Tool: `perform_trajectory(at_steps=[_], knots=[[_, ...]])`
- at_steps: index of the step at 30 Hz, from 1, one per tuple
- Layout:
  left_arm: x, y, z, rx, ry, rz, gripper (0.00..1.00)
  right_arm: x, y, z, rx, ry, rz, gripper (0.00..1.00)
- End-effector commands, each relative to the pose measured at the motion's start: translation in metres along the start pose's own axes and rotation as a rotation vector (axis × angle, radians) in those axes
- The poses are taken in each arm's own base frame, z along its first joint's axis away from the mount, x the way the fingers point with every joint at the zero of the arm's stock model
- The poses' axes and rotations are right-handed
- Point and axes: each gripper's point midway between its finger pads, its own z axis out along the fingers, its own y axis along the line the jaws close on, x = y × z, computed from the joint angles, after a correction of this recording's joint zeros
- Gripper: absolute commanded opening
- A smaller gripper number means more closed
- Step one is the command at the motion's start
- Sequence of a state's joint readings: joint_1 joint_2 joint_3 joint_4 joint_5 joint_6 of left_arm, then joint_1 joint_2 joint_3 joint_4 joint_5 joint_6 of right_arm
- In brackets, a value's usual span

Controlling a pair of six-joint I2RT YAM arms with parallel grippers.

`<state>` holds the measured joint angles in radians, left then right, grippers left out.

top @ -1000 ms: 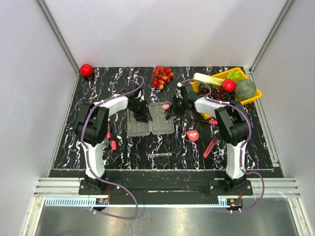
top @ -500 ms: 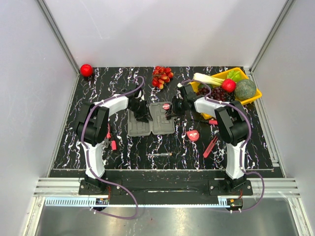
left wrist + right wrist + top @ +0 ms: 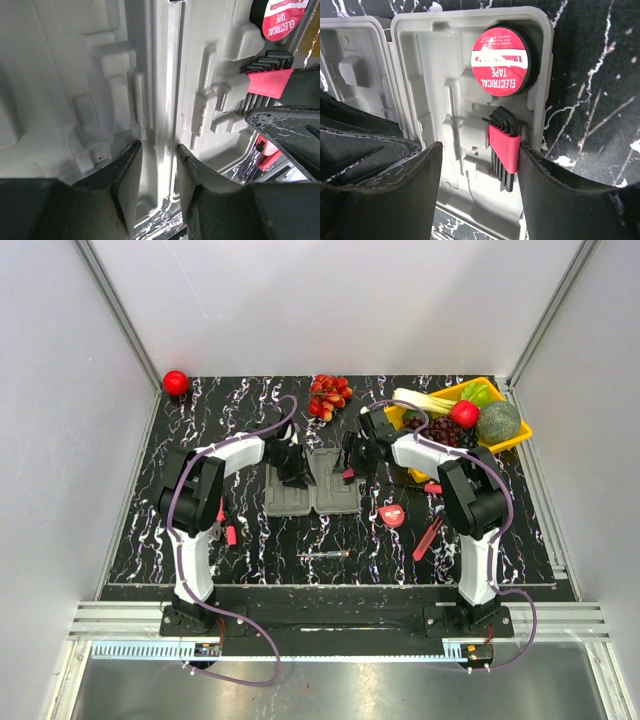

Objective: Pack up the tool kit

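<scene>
The grey tool kit case [image 3: 312, 488] lies open on the black marbled table. My left gripper [image 3: 292, 464] reaches onto the middle of its hinge. In the left wrist view its jaws [image 3: 158, 147] stand narrow, pressed on either side of the case's centre hinge ridge [image 3: 162, 100]. My right gripper [image 3: 350, 462] hovers over the right half of the case [image 3: 420, 75], open [image 3: 480, 150]. A red-sleeved hex key set [image 3: 504, 142] lies in its slot beside the right finger. A red electrical tape roll [image 3: 500, 61] sits in the corner slot.
Loose red tools lie on the table: a round tape measure [image 3: 393, 515], a long red-handled tool [image 3: 428, 538], a small piece [image 3: 231, 535] by the left arm, and a thin screwdriver [image 3: 325, 555]. A yellow tray [image 3: 515, 435] of fruit stands back right, cherries [image 3: 330, 395] and a red ball [image 3: 176, 382] to its left.
My right gripper has opened and let go of the hex key set, which now rests in the case. The left gripper has kept its hold on the hinge.
</scene>
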<state>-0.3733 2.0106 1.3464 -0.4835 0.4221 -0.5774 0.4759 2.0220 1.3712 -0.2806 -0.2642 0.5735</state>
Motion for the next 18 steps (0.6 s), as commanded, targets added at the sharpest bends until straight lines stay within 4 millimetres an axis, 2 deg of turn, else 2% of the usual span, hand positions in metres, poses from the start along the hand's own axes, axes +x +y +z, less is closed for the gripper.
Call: perform_trajectory(at_steps=[1, 11, 18], knots=[[0.009, 0.021, 0.015, -0.073, 0.027, -0.026, 0.37, -0.013, -0.015, -0.025, 0.154, -0.032, -0.001, 0.66], [0.013, 0.019, 0.021, -0.047, 0.048, -0.08, 0.36, -0.009, -0.027, -0.042, 0.257, -0.015, 0.03, 0.64], [0.015, 0.021, 0.022, -0.053, 0.054, -0.081, 0.35, -0.013, -0.037, -0.051, 0.322, -0.037, 0.003, 0.42]])
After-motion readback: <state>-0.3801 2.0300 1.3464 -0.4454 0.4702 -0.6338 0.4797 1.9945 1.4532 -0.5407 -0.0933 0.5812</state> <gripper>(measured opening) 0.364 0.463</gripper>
